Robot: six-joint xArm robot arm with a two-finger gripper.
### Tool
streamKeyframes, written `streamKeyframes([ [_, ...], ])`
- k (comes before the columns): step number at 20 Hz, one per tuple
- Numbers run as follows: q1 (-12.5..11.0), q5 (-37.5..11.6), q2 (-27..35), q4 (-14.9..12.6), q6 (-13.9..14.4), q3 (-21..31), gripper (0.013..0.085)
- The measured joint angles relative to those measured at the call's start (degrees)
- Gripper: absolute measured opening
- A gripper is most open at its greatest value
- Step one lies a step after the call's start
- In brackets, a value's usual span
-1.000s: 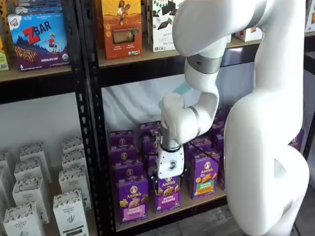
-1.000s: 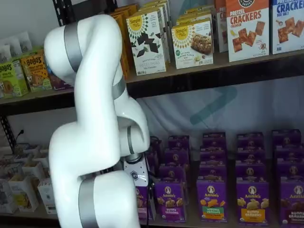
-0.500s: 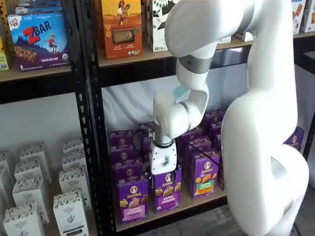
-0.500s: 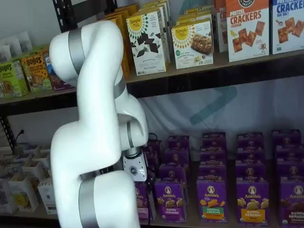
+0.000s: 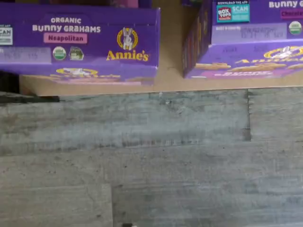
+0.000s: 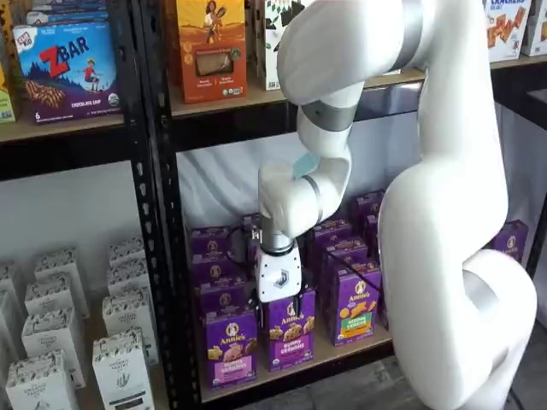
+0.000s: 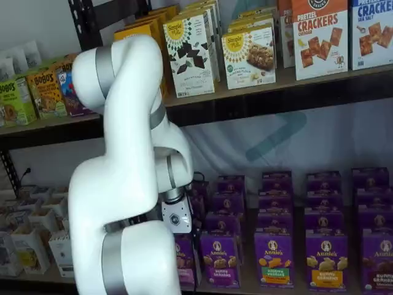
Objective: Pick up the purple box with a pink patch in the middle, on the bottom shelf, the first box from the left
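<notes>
The white arm (image 6: 410, 213) folds down in front of the rack, forearm hanging near vertical, and the gripper (image 6: 279, 299) hangs just above the front row of cartons. Its white body shows in both shelf views; the jaws are wide apart. Nothing seen in its hold. The purple box (image 6: 230, 346) stands upright at the front left of the bottom shelf (image 6: 342, 350), long axis vertical, pink-patched face toward the camera. In the wrist view its top flap (image 5: 80, 40) reads "Neapolitan", with a neighbouring purple carton (image 5: 246, 40) beside it across a gap of bare board.
</notes>
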Motion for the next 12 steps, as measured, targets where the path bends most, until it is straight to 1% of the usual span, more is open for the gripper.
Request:
streamKeyframes([
  [2,-0.1,-0.1,1.3,-0.8,0.6,-1.3,0.085],
  [6,-0.2,-1.4,3.5,-0.6,0.4,-3.3,0.085],
  [8,-0.2,-2.7,4.7,-1.0,0.8,-4.4,0.085],
  [12,-0.1,-3.9,6.9,-0.2,0.1,-7.0,0.085],
])
